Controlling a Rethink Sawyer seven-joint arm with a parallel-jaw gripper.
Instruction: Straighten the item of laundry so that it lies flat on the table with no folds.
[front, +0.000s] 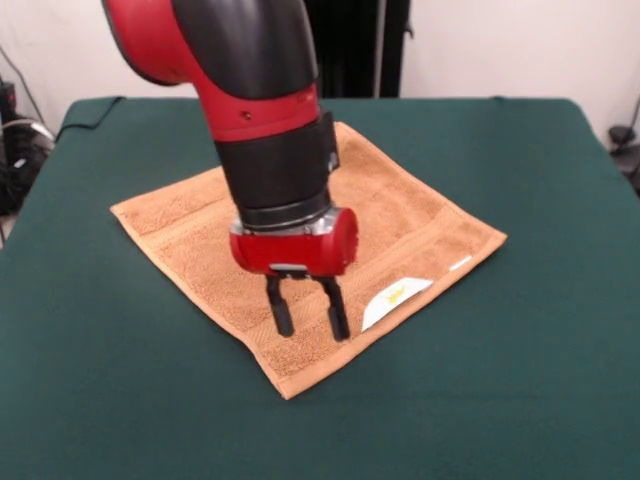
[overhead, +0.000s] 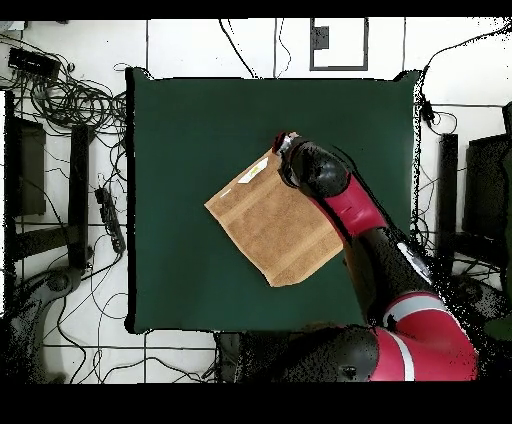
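Observation:
The orange-tan towel (front: 200, 235) lies spread out as a diamond on the dark green table (front: 530, 380), with no fold showing. Its white label with a yellow mark (front: 396, 299) sits at the near right edge. My gripper (front: 312, 330) points down at a slant over the towel's near corner, just left of the label. Its two black fingers are open and hold nothing. I cannot tell whether the tips touch the cloth. In the overhead view the towel (overhead: 265, 225) lies at the table's (overhead: 180, 130) middle, and the arm's wrist (overhead: 312, 168) covers its upper right edge and hides the gripper.
The arm (front: 250, 90) comes down over the towel's middle and far part. Green cloth surrounds the towel on all sides. Cables (overhead: 70, 100) and dark boxes (overhead: 25, 165) lie on the floor around the table.

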